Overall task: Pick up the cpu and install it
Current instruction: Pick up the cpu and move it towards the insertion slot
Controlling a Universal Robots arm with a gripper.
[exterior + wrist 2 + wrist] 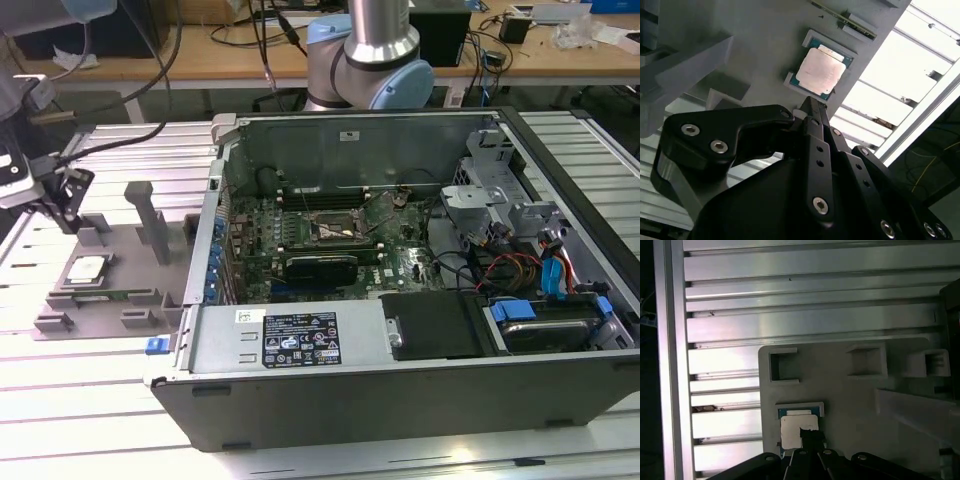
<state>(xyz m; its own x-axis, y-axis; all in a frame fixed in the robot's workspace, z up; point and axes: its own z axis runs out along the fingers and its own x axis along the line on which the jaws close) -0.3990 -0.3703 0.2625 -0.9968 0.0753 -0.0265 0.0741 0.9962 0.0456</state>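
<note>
My gripper [811,102] has its two fingers drawn together into one narrow tip with nothing between them, as both wrist views show [809,432]. In the exterior view it [68,215] hangs over the far corner of the grey tray [110,290], toward the exterior view's left, and a gap shows between its tip and what lies under it. Just beyond that tip lies the cpu [820,73], flat with its silver top up, seated in a shallow raised frame on the tray. In the first wrist view my tip crosses one edge of the cpu [790,432], so it is nearly above the chip and holds nothing. The exterior view puts the cpu [87,268] near the tray's left side, with upright grey blocks [148,215] standing behind it. The tray rests on a table of ribbed aluminium slats [790,315]. To the exterior view's right of the tray, touching or just beside it, lies an open computer case [400,380] with the motherboard [300,240] exposed and its square socket [335,232] near the middle, well apart from the chip. My arm's base [370,60] rises behind the case.
</note>
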